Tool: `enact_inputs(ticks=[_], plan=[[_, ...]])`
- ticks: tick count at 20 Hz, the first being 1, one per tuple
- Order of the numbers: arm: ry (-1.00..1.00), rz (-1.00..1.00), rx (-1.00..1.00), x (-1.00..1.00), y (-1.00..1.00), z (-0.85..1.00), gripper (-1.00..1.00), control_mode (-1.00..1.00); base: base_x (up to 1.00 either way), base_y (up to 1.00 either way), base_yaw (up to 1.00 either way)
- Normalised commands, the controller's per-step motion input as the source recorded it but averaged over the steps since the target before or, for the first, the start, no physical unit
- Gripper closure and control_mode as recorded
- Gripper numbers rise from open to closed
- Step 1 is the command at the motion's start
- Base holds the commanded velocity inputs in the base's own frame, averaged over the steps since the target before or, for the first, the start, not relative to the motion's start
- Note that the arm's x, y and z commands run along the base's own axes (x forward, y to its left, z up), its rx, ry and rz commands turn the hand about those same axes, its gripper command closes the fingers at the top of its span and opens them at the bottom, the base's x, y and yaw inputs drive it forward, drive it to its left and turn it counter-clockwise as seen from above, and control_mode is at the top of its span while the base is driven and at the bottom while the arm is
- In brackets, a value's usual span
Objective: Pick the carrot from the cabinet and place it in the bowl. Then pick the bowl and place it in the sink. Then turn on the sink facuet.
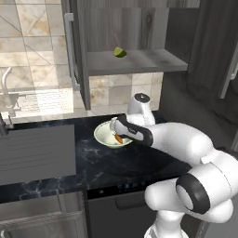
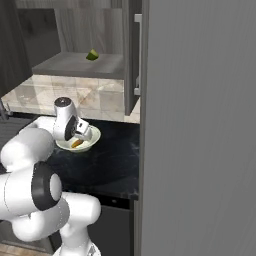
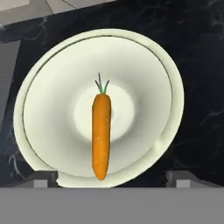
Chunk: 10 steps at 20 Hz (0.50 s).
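The orange carrot lies across the middle of the cream-white bowl, stem end pointing away from the hand. My gripper hangs just above the bowl, open, its two fingertips wide apart on either side of the carrot and not touching it. From the base, the bowl stands on the black marble counter with the carrot inside and the gripper over its right rim. The sink lies left of the bowl, with the sink facuet behind it. The open cabinet is above.
A rounded green fruit sits on the cabinet shelf. The cabinet door with its silver bar handle stands open to the left of the shelf. A tall grey panel fills the right side in the right base view. The dark counter extends in front of the bowl.
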Motion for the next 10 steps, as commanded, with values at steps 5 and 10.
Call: enact_inputs(ticks=[5, 10], plan=[[0.00, -0.17, 0.08, -0.38, -0.17, -0.02, -1.00, -1.00, 0.00, 0.00, 0.00], [0.01, -0.14, 0.00, 0.00, 0.00, -0.19, -1.00, -1.00, 0.00, 0.00, 0.00]])
